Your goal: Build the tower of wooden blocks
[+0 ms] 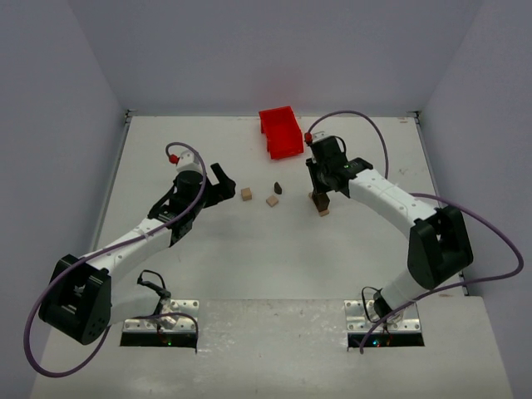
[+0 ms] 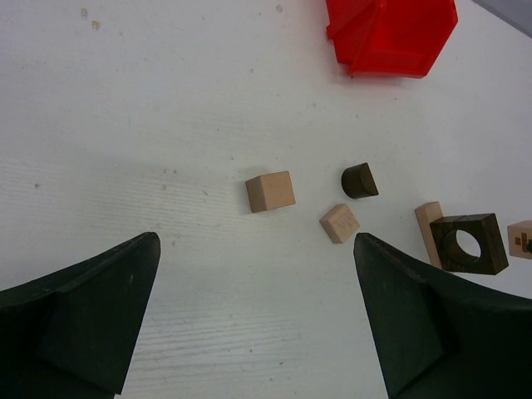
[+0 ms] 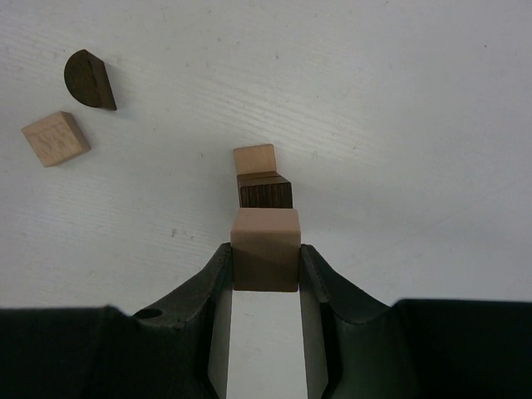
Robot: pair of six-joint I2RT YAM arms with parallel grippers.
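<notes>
A white, faintly grained surface (image 1: 249,266) was boxed in by plain pale-grey panels: a left wall (image 1: 50,125), a far wall (image 1: 274,50) and a right wall (image 1: 490,100). The light was soft and even.

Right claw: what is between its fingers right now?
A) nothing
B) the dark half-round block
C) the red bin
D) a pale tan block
D: in the right wrist view, the right claw has both fingers pressed against the sides of a pale tan block, just above the dark block.
</notes>
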